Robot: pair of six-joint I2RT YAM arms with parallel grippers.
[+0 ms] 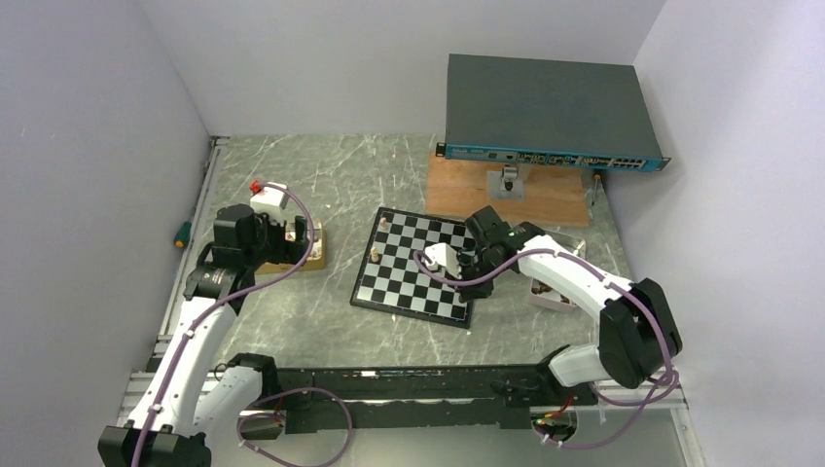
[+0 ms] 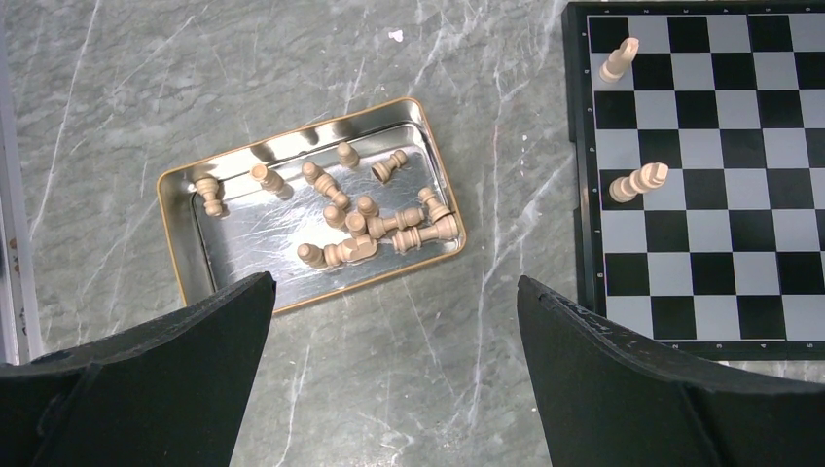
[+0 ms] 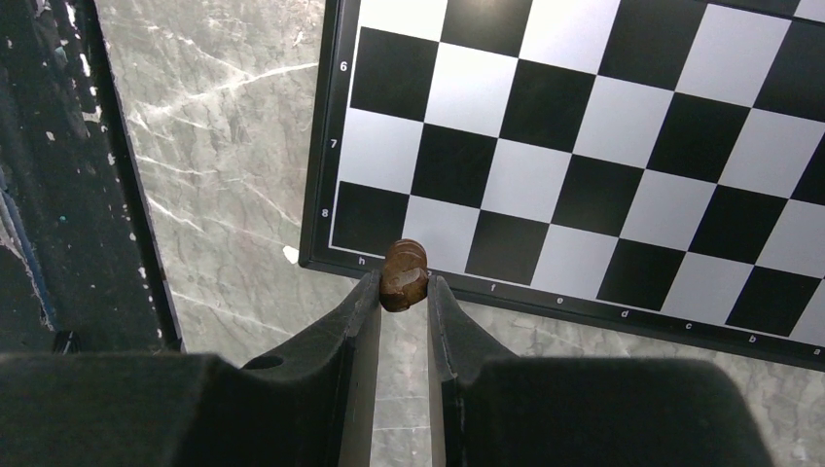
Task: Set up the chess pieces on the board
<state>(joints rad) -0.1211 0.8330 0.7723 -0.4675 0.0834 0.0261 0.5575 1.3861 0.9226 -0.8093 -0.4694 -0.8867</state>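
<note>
We find the right gripper (image 3: 403, 292) pinching a dark brown wooden chessman (image 3: 403, 272) at the black-and-silver checked board's (image 3: 623, 126) 7 o'clock corner. The left gripper (image 2: 394, 321) stands wide, tan chessmen (image 2: 370, 229) at 11 o'clock.

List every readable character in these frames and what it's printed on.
"6", "7", "8": board side border, right wrist view.
"h", "f", "e", "d", "c", "b", "a": same board, bottom border.
Unreadable: front panel print on the dark box; board marks in left wrist view.
</note>
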